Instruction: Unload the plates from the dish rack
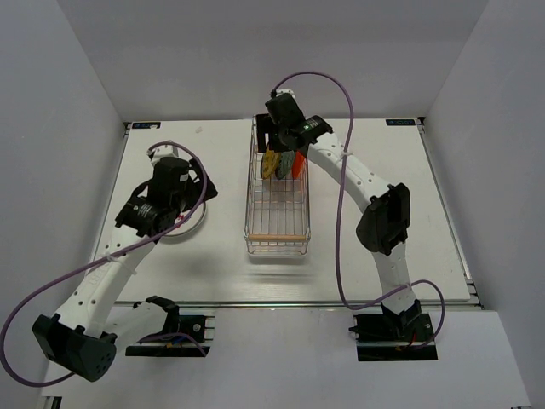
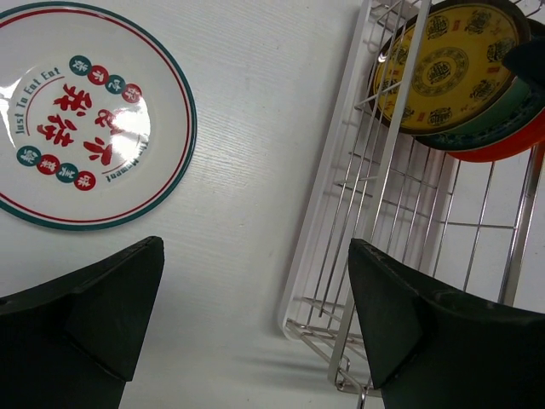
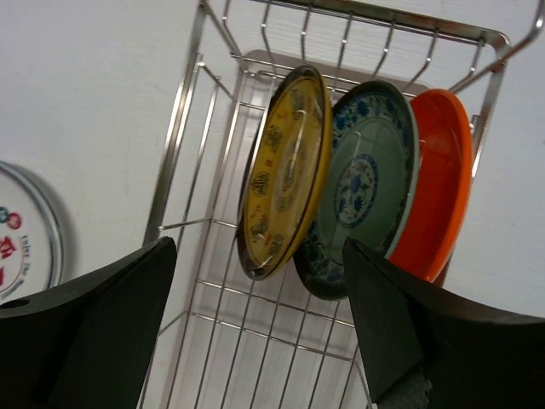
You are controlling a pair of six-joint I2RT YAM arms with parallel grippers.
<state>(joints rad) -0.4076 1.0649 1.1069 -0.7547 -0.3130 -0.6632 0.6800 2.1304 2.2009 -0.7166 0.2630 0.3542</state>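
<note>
Your right claw [image 3: 258,247] hangs with its jaws spread wide over the far end of the dish rack [image 1: 249,200], gripping nothing. The mustard-yellow plate [image 3: 285,170] shows between its two black fingers [image 3: 102,324], and you cannot tell from here whether either one touches it. Your left claw [image 2: 255,247] is spread just as wide and holds nothing above the white table [image 1: 383,256], left of the rack.

The rack, a long silver wire basket, sits mid-table with its short ends near and far. A light wooden bar handle [image 1: 277,237] crosses its near end. Three small plates stand on edge at its far end, packed face to back and leaning. The yellow one is on the left, patterned with dark medallions inside a dark rim. The grey-teal plate [image 3: 366,183] is in the middle, with blue floral work and a round centre motif. The plain orange-red plate [image 3: 438,179] is on the right.

Left of the rack and apart from it, a larger white plate [image 2: 85,115] lies flat on the table beneath your left arm. It carries a teal rim, a thin red ring, red characters, small red and teal dots and the words "Just To Eat Eat".
</note>
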